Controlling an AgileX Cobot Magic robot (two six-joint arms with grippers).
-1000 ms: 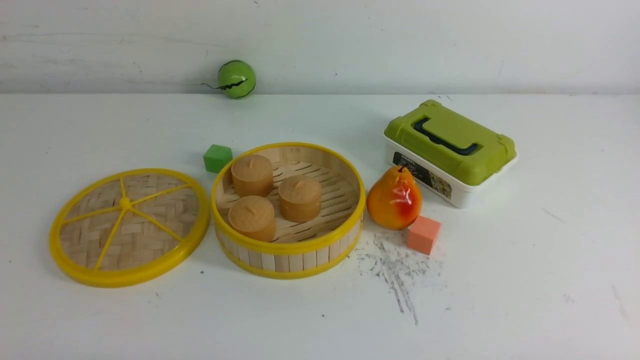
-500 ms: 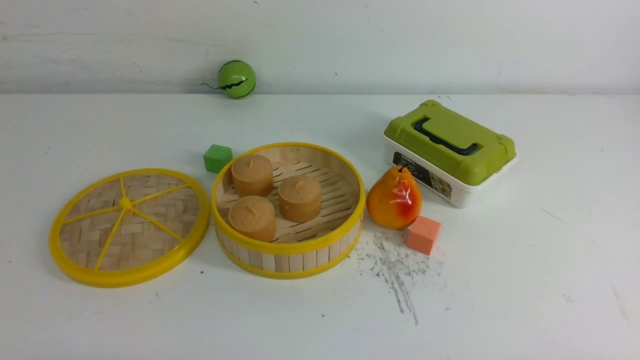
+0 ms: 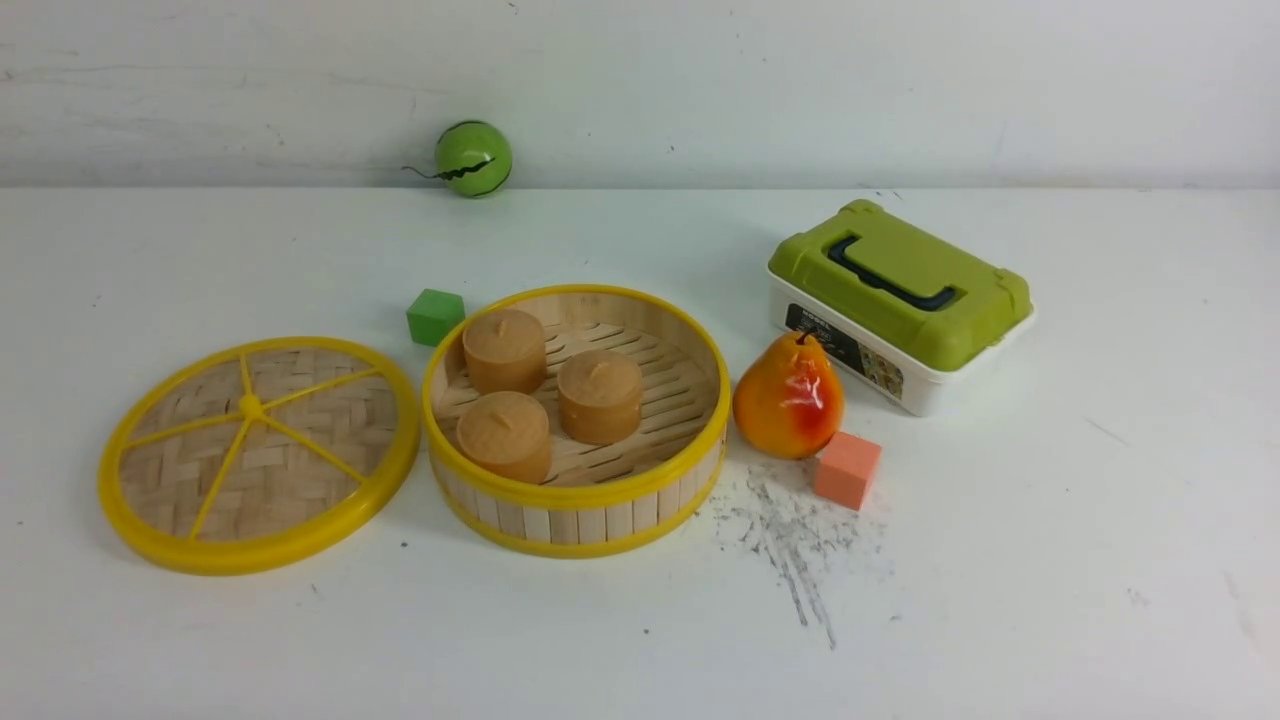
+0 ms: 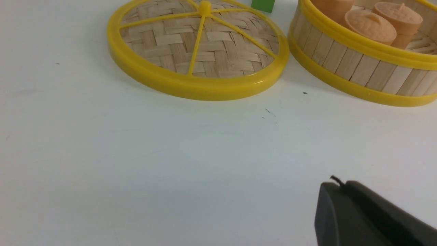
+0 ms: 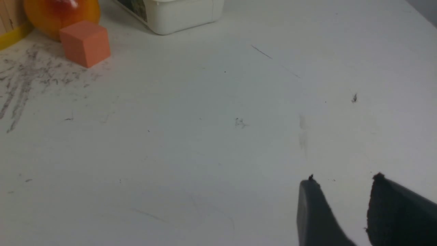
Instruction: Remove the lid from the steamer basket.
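The lid (image 3: 258, 453), a woven bamboo disc with yellow rim and spokes, lies flat on the table left of the steamer basket (image 3: 576, 505); it also shows in the left wrist view (image 4: 198, 51). The steamer basket is open and holds three tan buns (image 3: 600, 395); its wall shows in the left wrist view (image 4: 358, 68). Neither gripper shows in the front view. My left gripper (image 4: 338, 184) is shut and empty, over bare table near the front, well short of the lid. My right gripper (image 5: 344, 181) is open and empty over bare table at the right.
A green cube (image 3: 435, 316) sits behind the basket. A pear (image 3: 788, 397) and an orange cube (image 3: 846, 469) stand right of it. A white box with green lid (image 3: 900, 300) is at the back right. A green ball (image 3: 472, 158) rests by the wall.
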